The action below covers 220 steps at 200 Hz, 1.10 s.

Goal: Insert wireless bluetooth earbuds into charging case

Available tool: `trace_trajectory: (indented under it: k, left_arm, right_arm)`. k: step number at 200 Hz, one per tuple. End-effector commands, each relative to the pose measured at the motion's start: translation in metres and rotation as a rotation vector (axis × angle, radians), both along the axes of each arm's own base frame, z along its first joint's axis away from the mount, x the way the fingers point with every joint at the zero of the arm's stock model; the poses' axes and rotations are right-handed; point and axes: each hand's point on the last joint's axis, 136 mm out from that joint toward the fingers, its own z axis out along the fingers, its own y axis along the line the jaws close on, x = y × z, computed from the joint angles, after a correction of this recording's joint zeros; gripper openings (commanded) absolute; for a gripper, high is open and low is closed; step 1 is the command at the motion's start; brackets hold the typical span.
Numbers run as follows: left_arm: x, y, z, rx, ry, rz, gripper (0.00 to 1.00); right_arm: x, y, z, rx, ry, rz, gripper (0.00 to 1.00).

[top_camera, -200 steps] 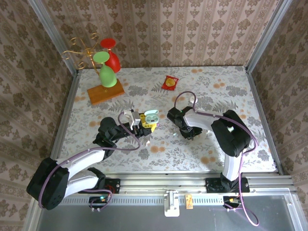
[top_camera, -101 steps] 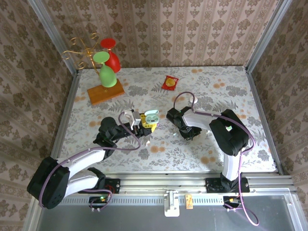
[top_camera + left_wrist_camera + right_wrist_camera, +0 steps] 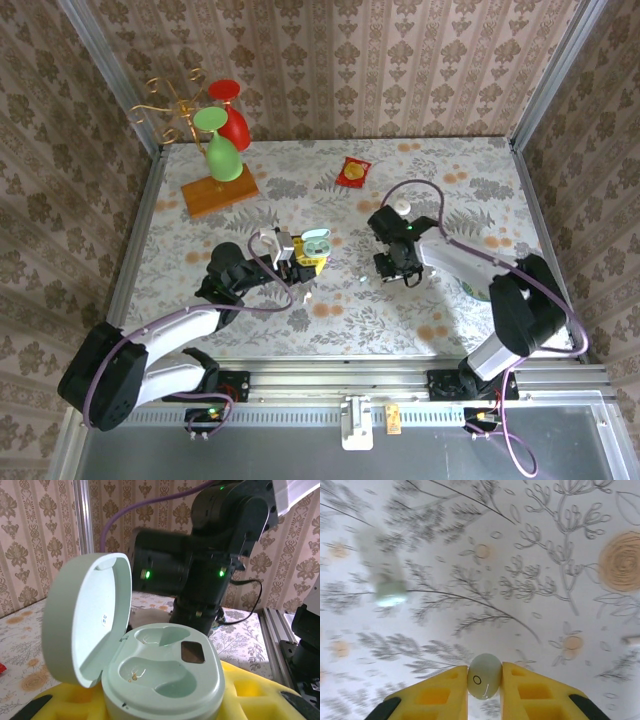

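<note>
My left gripper [image 3: 303,262] is shut on the pale green charging case [image 3: 167,675], which sits between its yellow pads [image 3: 260,692]. The case lid [image 3: 87,617] stands open to the left and both sockets are empty. In the top view the case [image 3: 316,243] sits left of centre on the table. My right gripper [image 3: 484,682] is shut on a pale whitish earbud [image 3: 484,675], pinched between its yellow pads just above the tablecloth. A second pale earbud [image 3: 390,592], blurred, lies on the cloth ahead and to the left. The right gripper [image 3: 396,266] is to the right of the case, a short gap apart.
A red-and-yellow packet [image 3: 352,172] lies at the back centre. A wooden stand [image 3: 220,195] with a green glass [image 3: 222,150] and a red glass [image 3: 232,112] sits at the back left, beside a gold wire rack [image 3: 170,105]. Papered walls enclose the table.
The right gripper has closed on the earbud, and the right arm's elbow has swung out to the right. The left arm and the case have not moved.
</note>
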Motion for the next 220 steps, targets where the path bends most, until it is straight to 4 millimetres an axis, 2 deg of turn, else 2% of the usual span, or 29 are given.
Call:
trace_trajectory:
  k: [1, 36, 83, 86, 120, 178, 200, 220]
  left_arm:
    - [0.001, 0.0, 0.01, -0.025, -0.04, -0.007, 0.26]
    - [0.001, -0.001, 0.008, -0.025, -0.038, -0.011, 0.25]
    - [0.002, -0.004, 0.003, -0.026, -0.019, -0.021, 0.26]
    - [0.002, -0.004, 0.002, -0.024, -0.017, -0.023, 0.26]
    - [0.0, -0.008, 0.0, -0.023, 0.0, -0.058, 0.26]
    - [-0.009, -0.012, 0.005, -0.022, 0.027, -0.14, 0.26]
    - [-0.01, -0.013, 0.006, -0.022, 0.037, -0.154, 0.25]
    - [-0.012, -0.015, 0.008, -0.029, 0.043, -0.179, 0.25]
  right_arm:
    - [-0.009, 0.028, 0.015, 0.292, 0.055, -0.041, 0.2]
    - [-0.003, 0.043, 0.038, 0.58, 0.063, -0.097, 0.2]
    - [-0.002, 0.046, 0.047, 0.646, 0.05, -0.075, 0.21]
    - [-0.002, 0.047, 0.056, 0.663, 0.022, -0.065, 0.21]
    - [-0.004, 0.061, 0.103, 0.763, -0.094, 0.049, 0.21]
    - [-0.028, 0.1, 0.198, 0.925, -0.293, 0.319, 0.21]
    - [-0.038, 0.113, 0.218, 0.94, -0.344, 0.411, 0.21]
    - [-0.042, 0.121, 0.226, 0.935, -0.366, 0.465, 0.21]
